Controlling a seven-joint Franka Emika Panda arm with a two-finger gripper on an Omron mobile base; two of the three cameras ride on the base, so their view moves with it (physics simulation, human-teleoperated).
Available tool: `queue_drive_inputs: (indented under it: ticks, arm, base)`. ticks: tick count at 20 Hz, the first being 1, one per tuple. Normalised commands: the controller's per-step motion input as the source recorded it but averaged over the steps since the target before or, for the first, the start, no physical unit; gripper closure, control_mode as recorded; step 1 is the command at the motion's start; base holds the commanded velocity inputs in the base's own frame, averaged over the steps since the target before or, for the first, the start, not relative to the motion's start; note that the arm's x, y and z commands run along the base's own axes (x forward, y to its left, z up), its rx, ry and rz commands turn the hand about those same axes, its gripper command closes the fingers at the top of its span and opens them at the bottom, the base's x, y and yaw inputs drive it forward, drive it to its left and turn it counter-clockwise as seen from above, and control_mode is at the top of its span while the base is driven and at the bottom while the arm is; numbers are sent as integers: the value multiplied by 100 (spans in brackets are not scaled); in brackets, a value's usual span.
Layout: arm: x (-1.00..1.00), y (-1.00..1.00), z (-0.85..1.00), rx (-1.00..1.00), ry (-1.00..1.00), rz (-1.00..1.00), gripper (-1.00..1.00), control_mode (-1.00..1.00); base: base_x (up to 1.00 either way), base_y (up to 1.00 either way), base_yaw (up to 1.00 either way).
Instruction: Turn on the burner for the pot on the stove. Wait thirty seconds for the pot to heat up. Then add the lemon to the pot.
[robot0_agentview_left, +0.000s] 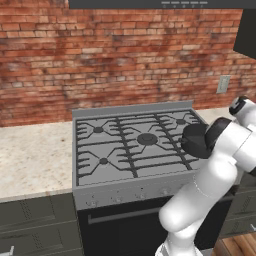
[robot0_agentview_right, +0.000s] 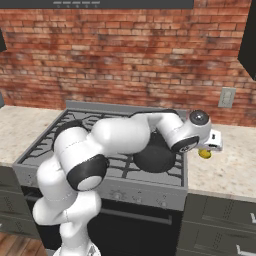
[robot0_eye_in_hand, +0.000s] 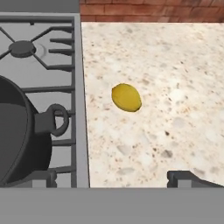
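A white robot arm (robot0_agentview_right: 120, 135) reaches across a grey stove (robot0_agentview_left: 100, 192) set against a brick wall (robot0_agentview_right: 125, 55), its pincer (robot0_eye_in_hand: 111, 178) spread wide and holding nothing above the speckled tabletop (robot0_eye_in_hand: 175, 78) beside the range. In the hand view, the two dark fingertips (robot0_eye_in_hand: 188, 178) stand far apart at 6 o'clock, one over the stove's edge, the other over the stone. The lemon (robot0_eye_in_hand: 126, 97) lies on the tabletop just right of the stove's rim, clear of both fingertips, near the centre of that view. The dark pot (robot0_eye_in_hand: 19, 131) sits on the front right grate at 8 o'clock from the lemon, one small loop handle (robot0_eye_in_hand: 54, 120) turned toward the fruit. From the right base camera, the lemon peeks out under the hand at 3 o'clock from the pot. A row of knobs (robot0_agentview_left: 130, 196) lines the stove's front.
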Motion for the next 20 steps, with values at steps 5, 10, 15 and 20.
queue_drive_inputs:
  ticks: [5,10,15,20]
  arm:
    - [34,0,-10,0,0,0,-100,-100]
    - [47,0,-9,0,0,0,-100,-100]
    - [20,-4,-7,0,0,-5,-100,-100]
    - [1,-8,0,3,0,-23,-100,-100]
  base:
    - [0,0,0]
    - [0,0,0]
    - [0,0,0]
    - [0,0,0]
